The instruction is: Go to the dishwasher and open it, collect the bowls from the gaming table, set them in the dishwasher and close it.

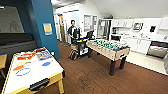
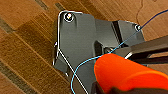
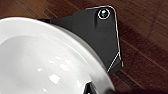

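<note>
Head view: gaming table (image 1: pixel 108 48) centre; dishwasher (image 1: pixel 157 49) far right, door shut.
Right wrist: white bowl (image 3: pixel 42 62) close; gripper grip unclear.
Left wrist: orange bowl (image 2: pixel 130 72) close; gripper grip unclear.

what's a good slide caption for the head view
Break room: table-football table mid-floor, person by a cart behind it, stainless dishwasher at right, air-hockey table near left.

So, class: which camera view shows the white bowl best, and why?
The right wrist view: the white bowl looms large there, its glossy inside and rim plain above brown floor. The head view takes in the room and the dishwasher; the left wrist view has an orange object instead.
</note>
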Available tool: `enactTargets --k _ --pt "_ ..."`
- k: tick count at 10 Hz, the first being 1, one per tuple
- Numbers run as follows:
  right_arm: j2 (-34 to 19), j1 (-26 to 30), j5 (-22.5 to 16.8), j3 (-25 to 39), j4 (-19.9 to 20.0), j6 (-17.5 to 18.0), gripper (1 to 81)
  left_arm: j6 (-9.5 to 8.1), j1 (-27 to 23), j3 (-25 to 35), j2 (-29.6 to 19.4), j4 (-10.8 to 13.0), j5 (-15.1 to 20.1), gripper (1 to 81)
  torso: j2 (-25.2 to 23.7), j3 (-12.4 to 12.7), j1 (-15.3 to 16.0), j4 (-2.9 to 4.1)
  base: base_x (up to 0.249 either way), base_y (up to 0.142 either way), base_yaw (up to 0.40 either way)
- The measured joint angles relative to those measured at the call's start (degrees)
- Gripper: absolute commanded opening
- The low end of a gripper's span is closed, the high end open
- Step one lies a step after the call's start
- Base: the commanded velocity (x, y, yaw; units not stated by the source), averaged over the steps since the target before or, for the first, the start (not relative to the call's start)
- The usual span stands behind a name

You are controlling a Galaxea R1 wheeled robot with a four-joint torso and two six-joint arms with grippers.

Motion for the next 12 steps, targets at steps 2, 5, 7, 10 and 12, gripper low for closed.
enactTargets --k 2,5,7,10,12 --pt "1.5 0.0 -0.1 -3.3 0.0 0.2 1.0 0.00 0.0 0.0 0.0 0.0 0.0 1.0 0.0 0.0 0.0 0.00 0.000 0.000 -0.396" --pt "2.3 -0.1 0.0 -4.2 0.0 0.4 1.0 0.00 0.0 0.0 0.0 0.0 0.0 1.0 0.0 0.0 0.0 0.00 0.000 0.000 -0.395" --pt "2.4 -0.6 0.0 -3.2 0.0 0.4 1.0 0.00 0.0 -0.1 0.2 0.0 0.1 1.0 0.0 0.0 0.0 0.00 0.000 0.000 -0.396" --pt "2.5 -0.6 0.0 -2.8 -0.1 0.4 1.0 0.00 0.0 -0.1 0.5 0.0 0.1 1.0 0.0 0.0 0.0 0.00 0.000 0.000 -0.395" --pt "2.5 -0.6 0.1 -2.8 -0.1 0.4 1.0 0.00 -0.2 -0.1 0.6 0.0 0.1 1.0 0.0 0.0 0.0 0.00 0.000 0.000 -0.396"
